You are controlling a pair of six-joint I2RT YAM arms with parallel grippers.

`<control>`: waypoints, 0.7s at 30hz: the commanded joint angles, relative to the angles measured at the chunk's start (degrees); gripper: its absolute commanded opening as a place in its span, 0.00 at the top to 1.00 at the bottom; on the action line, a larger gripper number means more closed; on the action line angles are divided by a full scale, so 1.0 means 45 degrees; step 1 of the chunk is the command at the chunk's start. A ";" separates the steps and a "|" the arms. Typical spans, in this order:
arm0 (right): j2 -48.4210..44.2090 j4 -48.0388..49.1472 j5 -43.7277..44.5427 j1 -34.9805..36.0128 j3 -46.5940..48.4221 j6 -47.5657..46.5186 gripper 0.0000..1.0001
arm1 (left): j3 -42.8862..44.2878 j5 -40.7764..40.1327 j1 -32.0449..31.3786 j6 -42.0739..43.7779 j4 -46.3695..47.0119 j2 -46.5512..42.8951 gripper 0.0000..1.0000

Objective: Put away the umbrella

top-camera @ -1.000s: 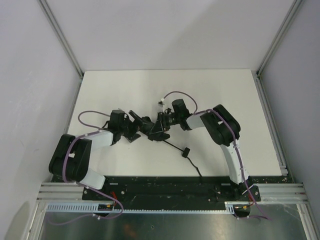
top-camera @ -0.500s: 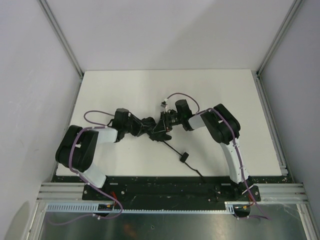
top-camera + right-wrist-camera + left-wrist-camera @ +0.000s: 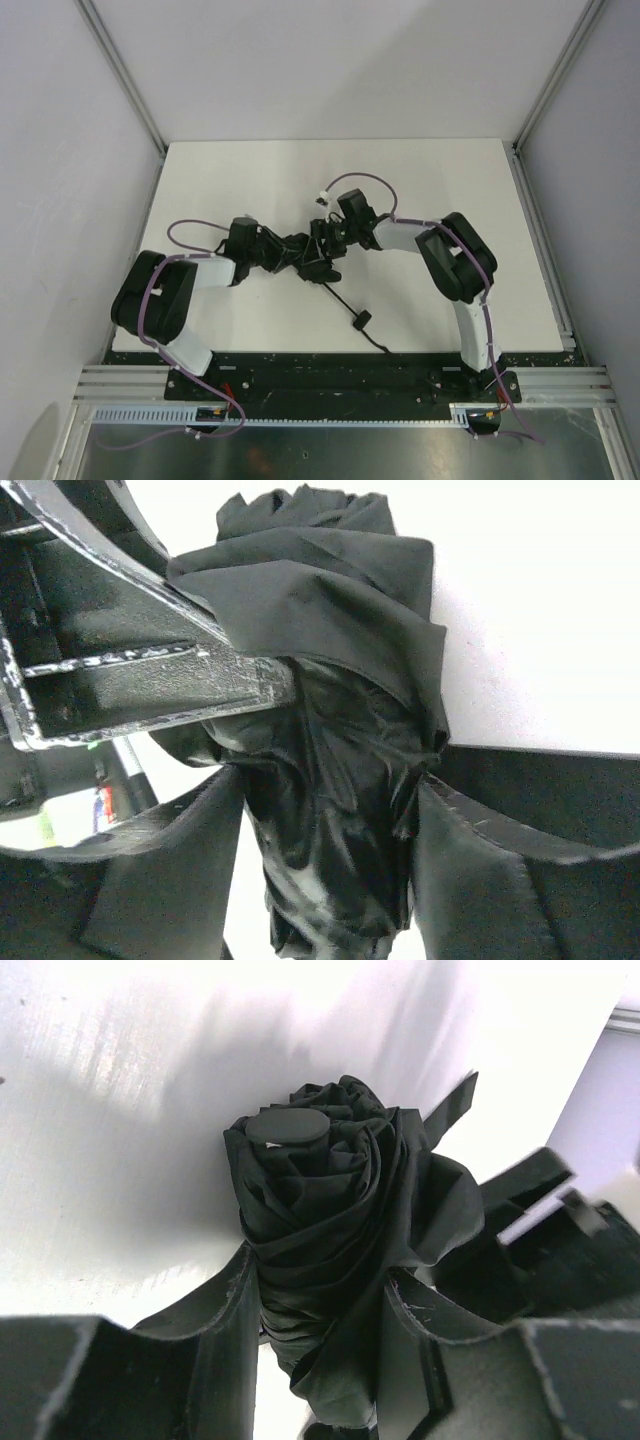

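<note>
Rolled umbrella [image 3: 320,1200] at the middle of the white table [image 3: 420,180], long axis running roughly left to right, straight out ahead of the left gripper [image 3: 318,1280] clamped on its fabric, with the right gripper [image 3: 328,790] straddling the other end, half spread, hold impossible to tell, both arms equally near.

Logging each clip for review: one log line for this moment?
umbrella: folded | left gripper: shut on umbrella | right gripper: around umbrella, grip unclear
</note>
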 commanded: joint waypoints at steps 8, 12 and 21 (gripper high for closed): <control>-0.3084 -0.5182 0.8628 0.1772 0.1206 -0.4795 0.11 | -0.0660 -0.1153 -0.0240 0.0961 -0.1415 -0.0174 1.00; -0.3386 -0.4590 1.0965 0.3109 0.1207 -0.5965 0.06 | -0.0633 -0.1165 -0.0310 0.0772 -0.1581 -0.0191 1.00; -0.2236 -0.1945 1.3661 0.5424 0.0862 -0.8065 0.08 | -0.0291 -0.1282 -0.0334 0.0351 -0.2713 -0.0033 1.00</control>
